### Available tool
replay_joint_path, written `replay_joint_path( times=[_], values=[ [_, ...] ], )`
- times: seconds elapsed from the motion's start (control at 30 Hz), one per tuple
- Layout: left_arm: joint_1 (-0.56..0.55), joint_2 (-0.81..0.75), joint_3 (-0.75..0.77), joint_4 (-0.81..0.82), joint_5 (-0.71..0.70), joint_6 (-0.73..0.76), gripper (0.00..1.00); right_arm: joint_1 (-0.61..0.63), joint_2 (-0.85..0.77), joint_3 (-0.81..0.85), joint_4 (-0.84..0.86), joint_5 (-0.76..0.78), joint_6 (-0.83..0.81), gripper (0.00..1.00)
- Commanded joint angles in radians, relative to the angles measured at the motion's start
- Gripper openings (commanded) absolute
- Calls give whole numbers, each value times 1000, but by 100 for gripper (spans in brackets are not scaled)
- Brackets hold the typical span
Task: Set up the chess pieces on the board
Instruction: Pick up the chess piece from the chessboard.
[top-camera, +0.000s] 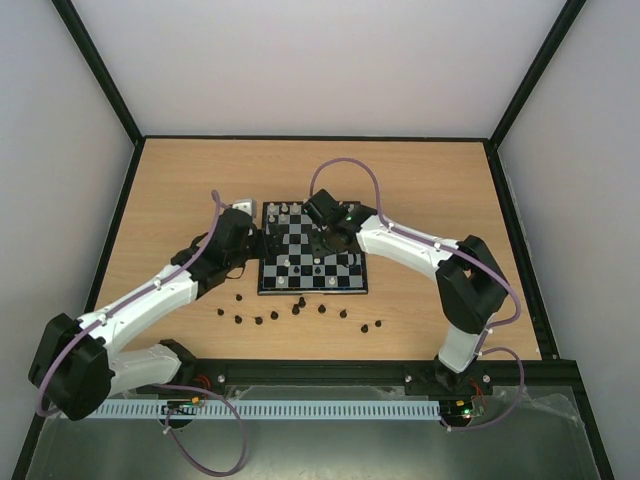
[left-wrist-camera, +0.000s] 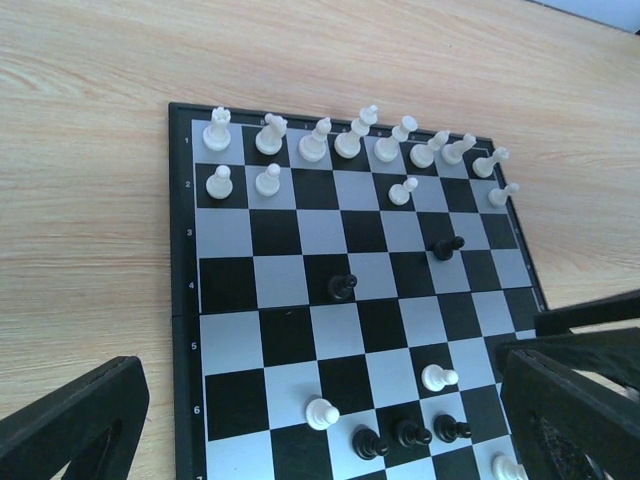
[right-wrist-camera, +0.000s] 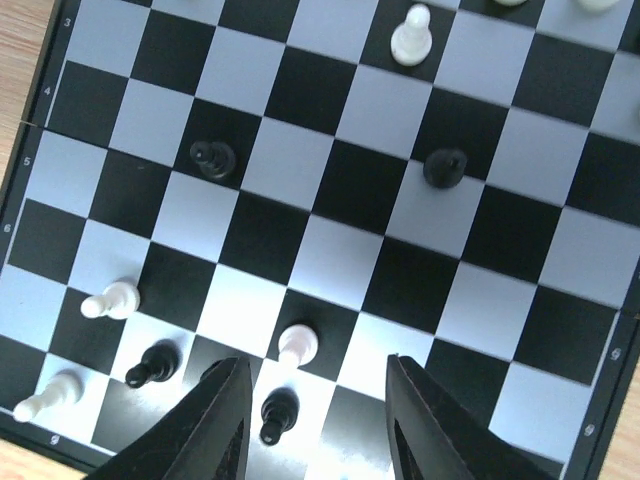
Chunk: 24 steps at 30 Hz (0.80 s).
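The board (top-camera: 345, 283) lies mid-table, with black and silvery squares. It also shows in the left wrist view (left-wrist-camera: 230, 345) and the right wrist view (right-wrist-camera: 330, 260). White chess pieces (left-wrist-camera: 345, 140) fill its far rows. A few black pawns (left-wrist-camera: 342, 287) and white pawns (left-wrist-camera: 321, 412) stand mid-board. My left gripper (top-camera: 260, 244) sits at the board's left edge, open and empty, with its fingers (left-wrist-camera: 70, 420) wide apart. My right gripper (top-camera: 333, 236) hovers low over the board, open. A white pawn (right-wrist-camera: 297, 343) and a black pawn (right-wrist-camera: 277, 412) stand between its fingers (right-wrist-camera: 215, 420), untouched.
Several loose black pieces (top-camera: 300, 312) are scattered on the wooden table in front of the board. A black frame (top-camera: 330, 370) runs along the near edge.
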Motion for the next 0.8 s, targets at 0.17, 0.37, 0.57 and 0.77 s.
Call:
replay_joint_path(
  times=[0.17,0.37,0.57,0.77],
  values=[
    [-3,41,-4,19,-6,16,99,12,-25,-56,-74,-83,-26,32],
    [-4,44,-2,20,-6,16,99,12,2,-56,-57,-101,-29,27],
    [-3,51,0,22,-3,16,100,18,22,-44,-57,-120,-34,24],
    [-3,53,-1,23,4,16,100,35,59,-20,-69,-114,-34,24]
  ],
)
